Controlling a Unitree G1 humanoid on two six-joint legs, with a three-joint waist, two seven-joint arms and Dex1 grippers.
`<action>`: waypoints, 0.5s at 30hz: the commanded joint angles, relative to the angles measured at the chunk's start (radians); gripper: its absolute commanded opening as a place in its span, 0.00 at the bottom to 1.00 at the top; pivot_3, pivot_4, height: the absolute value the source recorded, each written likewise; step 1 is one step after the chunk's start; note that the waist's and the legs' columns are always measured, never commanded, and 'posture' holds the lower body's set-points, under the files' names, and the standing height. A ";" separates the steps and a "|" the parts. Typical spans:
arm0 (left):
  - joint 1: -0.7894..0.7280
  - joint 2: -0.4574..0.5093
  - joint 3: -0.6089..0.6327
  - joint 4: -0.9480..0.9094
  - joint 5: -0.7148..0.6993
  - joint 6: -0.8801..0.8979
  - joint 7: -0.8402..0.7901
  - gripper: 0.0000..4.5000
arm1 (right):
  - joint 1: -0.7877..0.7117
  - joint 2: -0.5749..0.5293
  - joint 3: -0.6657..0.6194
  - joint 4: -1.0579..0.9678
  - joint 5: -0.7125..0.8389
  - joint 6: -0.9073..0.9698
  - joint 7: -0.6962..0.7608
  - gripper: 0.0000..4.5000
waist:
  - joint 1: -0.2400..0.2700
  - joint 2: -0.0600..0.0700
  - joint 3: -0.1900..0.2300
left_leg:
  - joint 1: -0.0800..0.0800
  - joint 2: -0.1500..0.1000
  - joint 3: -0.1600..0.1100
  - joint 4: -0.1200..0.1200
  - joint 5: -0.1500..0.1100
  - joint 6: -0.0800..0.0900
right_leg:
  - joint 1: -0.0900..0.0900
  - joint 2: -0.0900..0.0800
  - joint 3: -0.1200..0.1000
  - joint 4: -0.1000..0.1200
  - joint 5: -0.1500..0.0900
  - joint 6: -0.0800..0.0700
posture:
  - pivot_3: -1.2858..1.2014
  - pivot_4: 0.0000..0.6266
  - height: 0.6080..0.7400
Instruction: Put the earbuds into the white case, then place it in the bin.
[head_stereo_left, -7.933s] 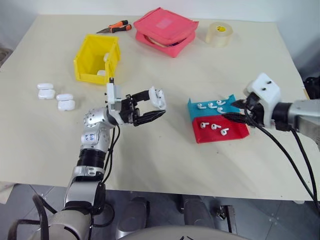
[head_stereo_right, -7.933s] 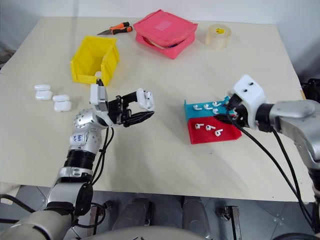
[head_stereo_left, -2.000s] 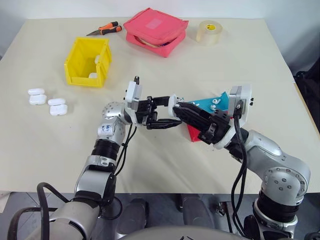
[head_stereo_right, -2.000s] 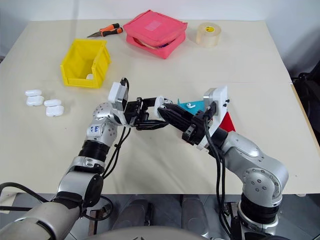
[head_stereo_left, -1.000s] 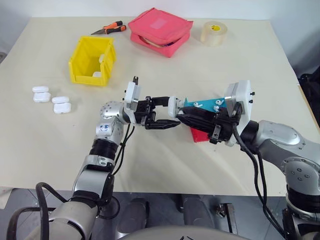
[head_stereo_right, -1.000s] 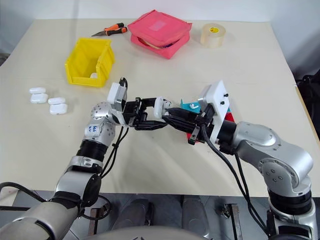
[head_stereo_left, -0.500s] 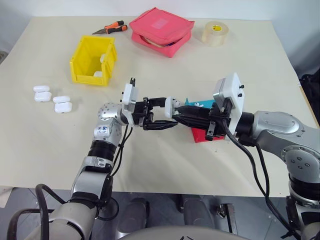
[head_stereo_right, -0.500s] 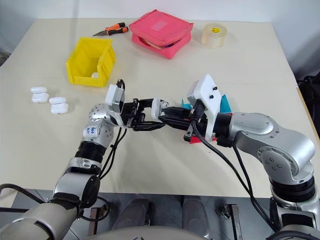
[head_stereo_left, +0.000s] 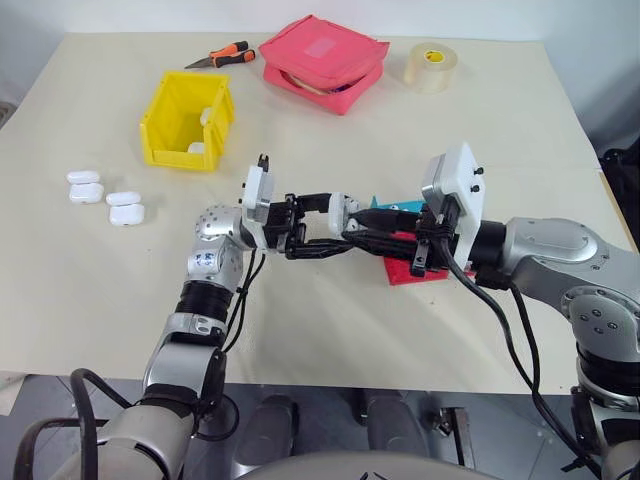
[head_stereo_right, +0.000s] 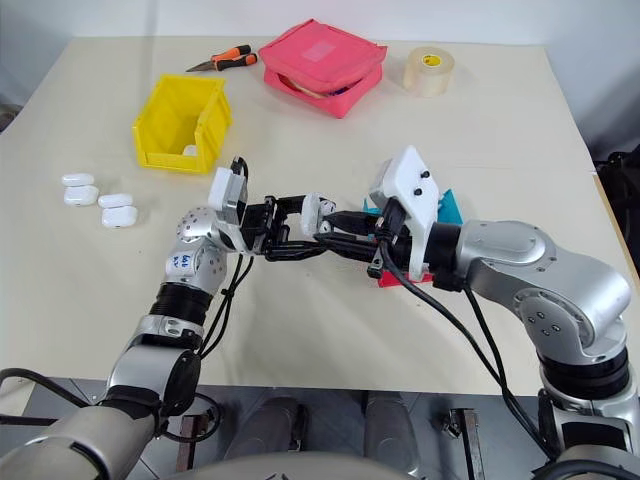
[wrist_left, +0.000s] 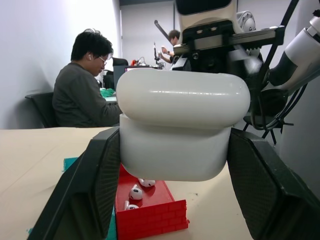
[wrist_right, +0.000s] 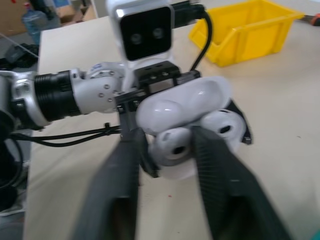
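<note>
- The left gripper (head_stereo_left: 335, 232) pinches the white case (wrist_left: 182, 125) above the surface (head_stereo_left: 330, 330), lid hinged open.
- The right gripper (wrist_right: 167, 150) meets it head-on, fingers spread either side of an earbud (wrist_right: 172, 143) seated in the case.
- Behind them, more earbuds (wrist_left: 135, 192) lie in the blue and red tray (head_stereo_left: 415, 270).
- Farthest, the yellow bin (head_stereo_left: 190, 120) stands on the surface.

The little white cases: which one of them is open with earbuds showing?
The white case held up between the left gripper fingers. Its lid is up with earbuds showing, while the two cases lying on the table are open but show none.
</note>
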 joint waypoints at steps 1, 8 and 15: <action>-0.014 -0.008 0.009 -0.052 -0.021 -0.012 -0.005 0.62 | -0.014 0.009 -0.003 -0.006 -0.019 -0.006 -0.009 0.54 | 0.000 0.000 0.000 | 0.000 0.000 0.000 0.000 0.000 0.000 | 0.000 0.000 0.000 0.000 0.000 0.000 | 0.52 0.24 1.00; -0.019 0.004 0.016 -0.021 -0.012 -0.023 -0.008 0.62 | -0.022 -0.005 -0.031 -0.027 0.007 0.005 -0.007 0.54 | 0.000 0.000 0.000 | 0.000 0.000 0.000 0.000 0.000 0.000 | 0.000 0.000 0.000 0.000 0.000 0.000 | 0.52 0.24 1.00; -0.025 0.023 0.017 0.021 0.002 -0.037 -0.014 0.62 | -0.039 -0.028 -0.102 -0.041 0.045 0.014 -0.024 0.54 | 0.000 0.000 0.000 | 0.000 0.000 0.000 0.000 0.000 0.000 | 0.000 0.000 0.000 0.000 0.000 0.000 | 0.52 0.24 1.00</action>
